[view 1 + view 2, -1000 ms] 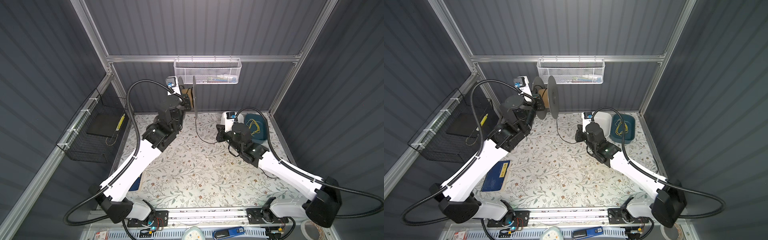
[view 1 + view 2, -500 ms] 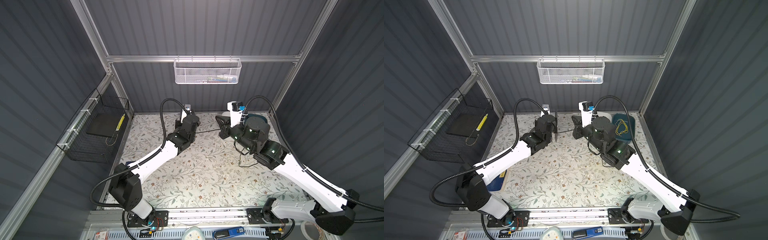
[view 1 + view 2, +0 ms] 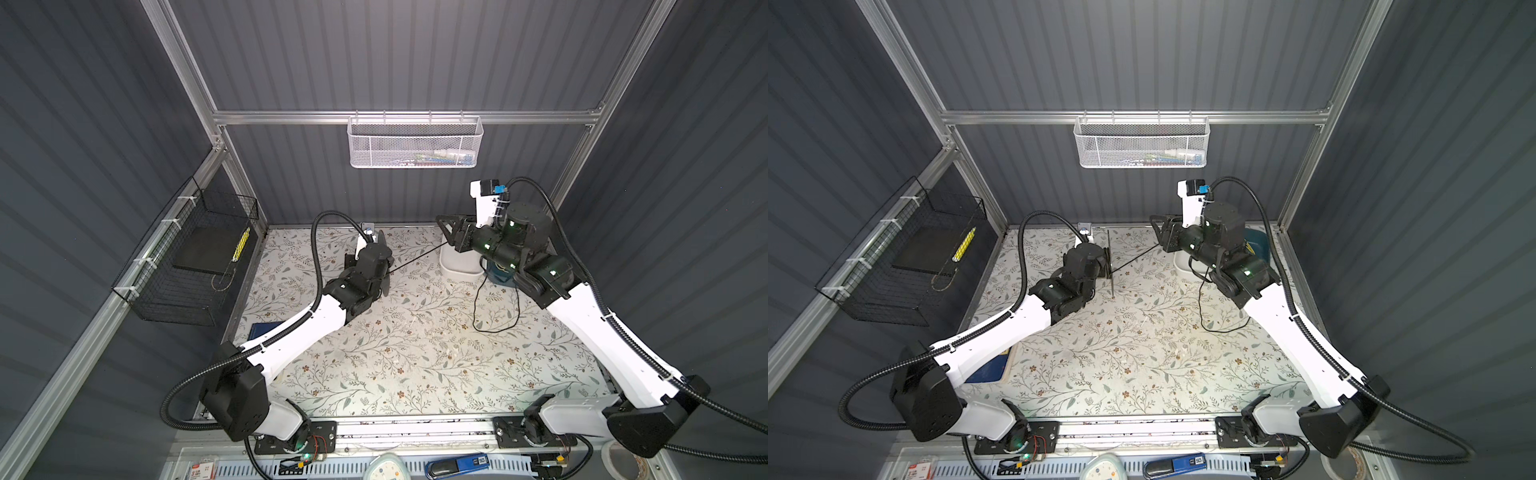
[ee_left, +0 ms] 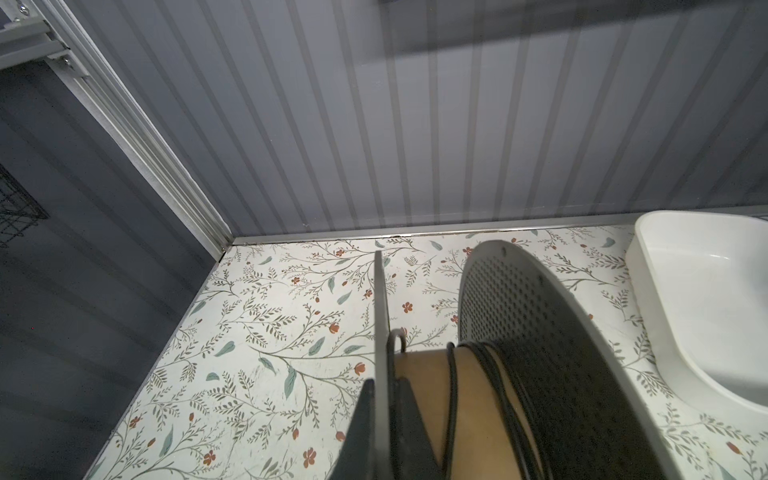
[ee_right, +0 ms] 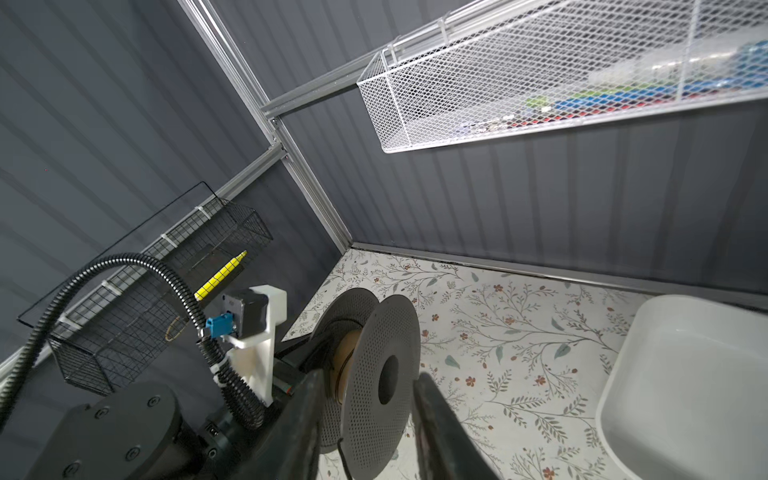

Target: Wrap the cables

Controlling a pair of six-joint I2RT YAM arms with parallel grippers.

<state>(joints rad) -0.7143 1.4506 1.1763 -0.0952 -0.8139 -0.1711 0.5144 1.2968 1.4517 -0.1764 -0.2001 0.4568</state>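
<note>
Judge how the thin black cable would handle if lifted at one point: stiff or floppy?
Probably floppy: beyond the right gripper the cable droops into a loose loop on the table. Likely light: its straight run to the spool hangs in the air with little sag. Thin, so it may slip through jaws standing apart.
</note>
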